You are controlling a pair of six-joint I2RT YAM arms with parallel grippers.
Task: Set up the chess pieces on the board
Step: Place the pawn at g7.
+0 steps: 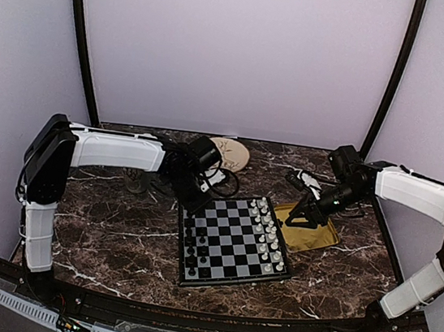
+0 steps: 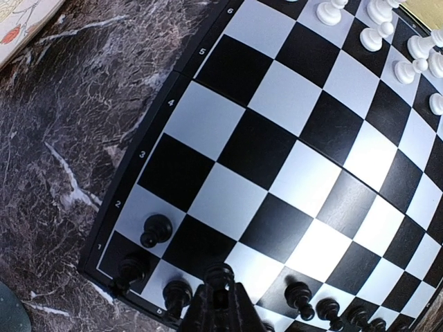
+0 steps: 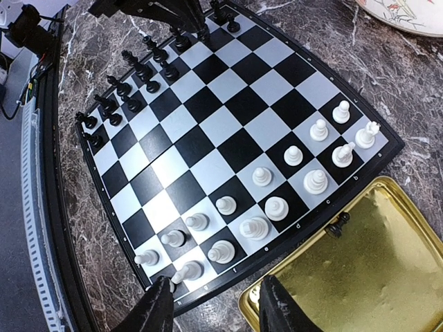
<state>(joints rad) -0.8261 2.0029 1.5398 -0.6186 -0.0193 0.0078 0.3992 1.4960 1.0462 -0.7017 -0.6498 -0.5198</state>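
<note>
The left claw (image 2: pixel 220 294) is clamped on a black chess piece (image 2: pixel 220 275) low over one corner of the chessboard (image 1: pixel 233 239). Other black chess pieces (image 3: pixel 131 90) line that side, and white pieces (image 3: pixel 277 206) line the opposite side. The board lies mid-surface (image 1: pixel 115 234). The right claw (image 3: pixel 218 311), fingers apart and empty, hovers where the board meets the yellow tray (image 3: pixel 374 277), which holds one black pawn (image 3: pixel 338 225).

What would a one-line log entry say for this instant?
left gripper: shut on black piece above board corner | right gripper: open, empty, at yellow tray edge | black pawn waiting in it
</note>
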